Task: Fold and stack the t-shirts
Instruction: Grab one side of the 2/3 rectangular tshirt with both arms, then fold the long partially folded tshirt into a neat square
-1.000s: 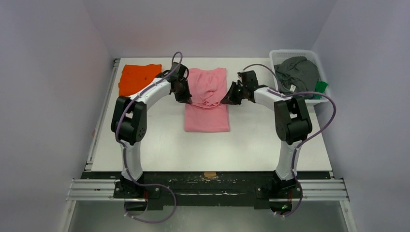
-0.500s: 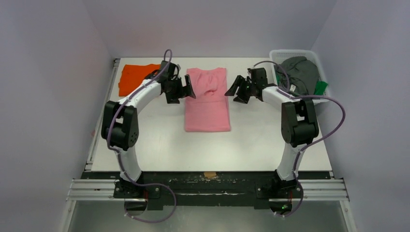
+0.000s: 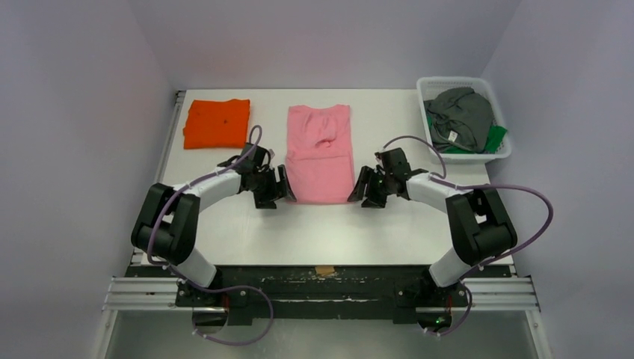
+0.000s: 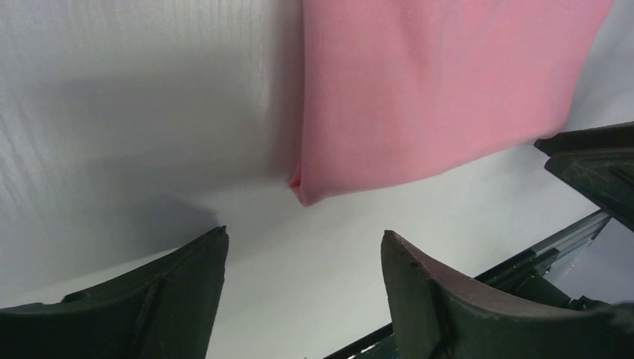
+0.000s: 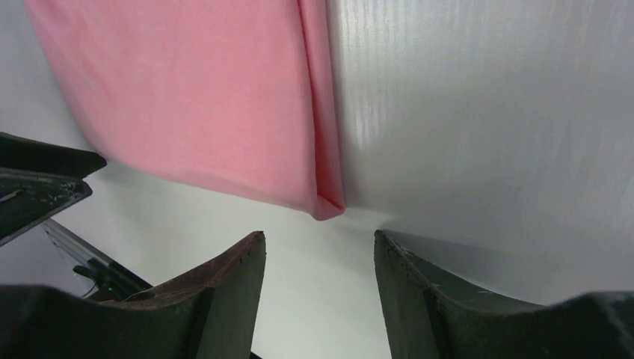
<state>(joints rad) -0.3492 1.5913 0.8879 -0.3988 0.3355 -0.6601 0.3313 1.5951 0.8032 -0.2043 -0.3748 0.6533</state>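
A light pink t-shirt (image 3: 320,153) lies as a long narrow folded strip in the middle of the white table (image 3: 224,232). My left gripper (image 3: 285,188) sits low beside the strip's near-left corner (image 4: 300,191), jaws open and empty. On the other side my right gripper (image 3: 360,190) is open and empty too, just short of the near-right corner (image 5: 329,206). A folded bright orange t-shirt (image 3: 217,123) rests at the back left. Dark grey and green t-shirts (image 3: 462,112) are bundled in the basket.
The white mesh basket (image 3: 428,86) stands at the back right corner. A black rail (image 3: 321,275) runs along the table's near edge, where both arm bases are bolted. Grey walls close in on the left, back and right.
Both grippers let go of the pink shirt's folded-over part, opened, and swung back toward me to its near corners. The pink shirt now lies flat.
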